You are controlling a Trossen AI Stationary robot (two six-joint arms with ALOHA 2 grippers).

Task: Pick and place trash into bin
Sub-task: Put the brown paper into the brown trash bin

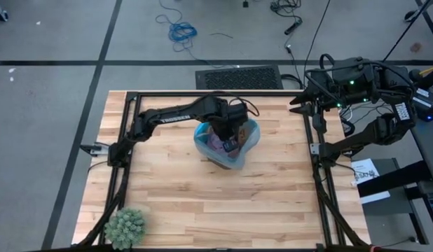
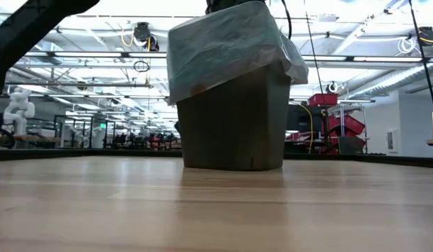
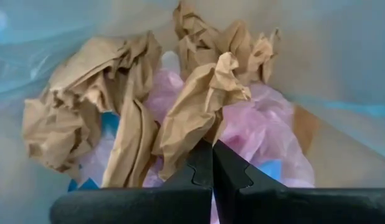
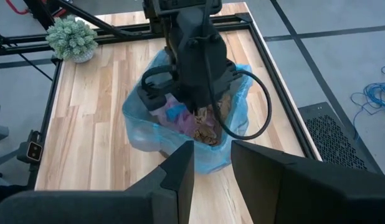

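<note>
The bin, a dark wastebasket lined with a light-blue bag, stands at the table's middle, toward the far edge; it also shows in the low view. Inside it lie brown paper wads and a pink mesh puff with blue bits. My left gripper reaches down into the bin from above, shut on a brown paper wad. My right gripper is open and empty, held high over the table's far right corner. My left gripper pinches the lower edge of a crumpled brown paper wad between its two fingertips. The fingers point down into the bin. The wad sits just beyond the tips, over the other scraps; whether it rests on them, I cannot tell.
A round green spiky plant stands at the table's near left corner and also shows in the right wrist view. A black frame runs along the table's edges. Bare wood lies in front of the bin.
</note>
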